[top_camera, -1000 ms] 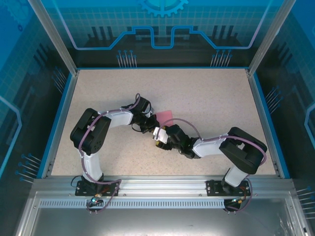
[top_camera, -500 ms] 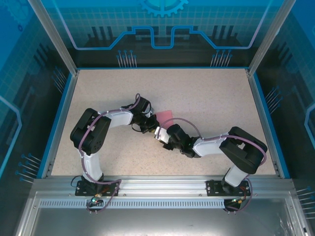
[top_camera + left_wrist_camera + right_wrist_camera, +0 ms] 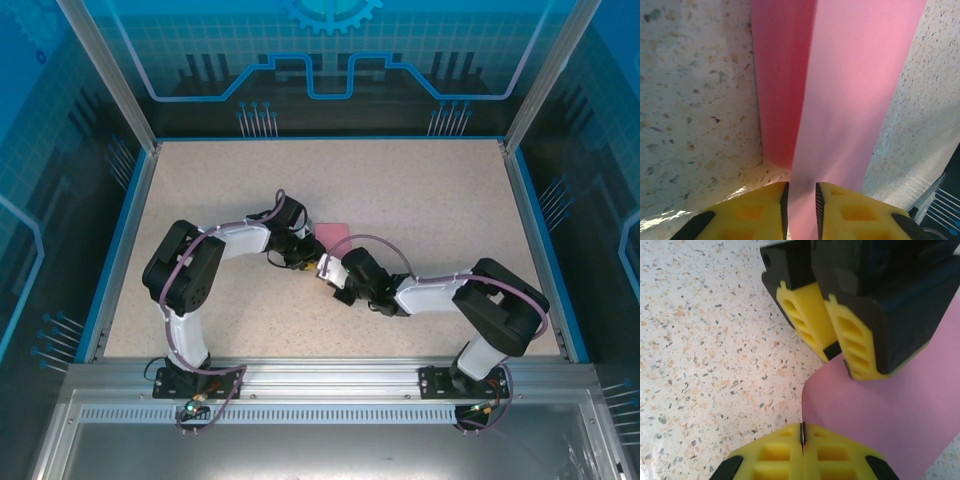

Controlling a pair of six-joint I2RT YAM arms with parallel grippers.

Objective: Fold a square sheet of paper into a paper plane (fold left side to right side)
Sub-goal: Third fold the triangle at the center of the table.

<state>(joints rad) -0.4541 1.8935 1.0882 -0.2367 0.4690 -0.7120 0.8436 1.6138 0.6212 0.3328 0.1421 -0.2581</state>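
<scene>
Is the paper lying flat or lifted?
Lifted, partly: in the right wrist view the paper curls up from the table, its edge pinched in the shut right gripper.

square sheet of paper point(image 3: 336, 231) | mostly hidden overhead | outline unclear

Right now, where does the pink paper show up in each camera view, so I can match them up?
Top external: pink paper, mid speckled table, just beyond where the two arms meet.
Left wrist: a broad strip running up from between the left jaws.
Right wrist: lower right, its edge pinched in the right jaws.
Shared landmark: the speckled table under the paper.
</scene>
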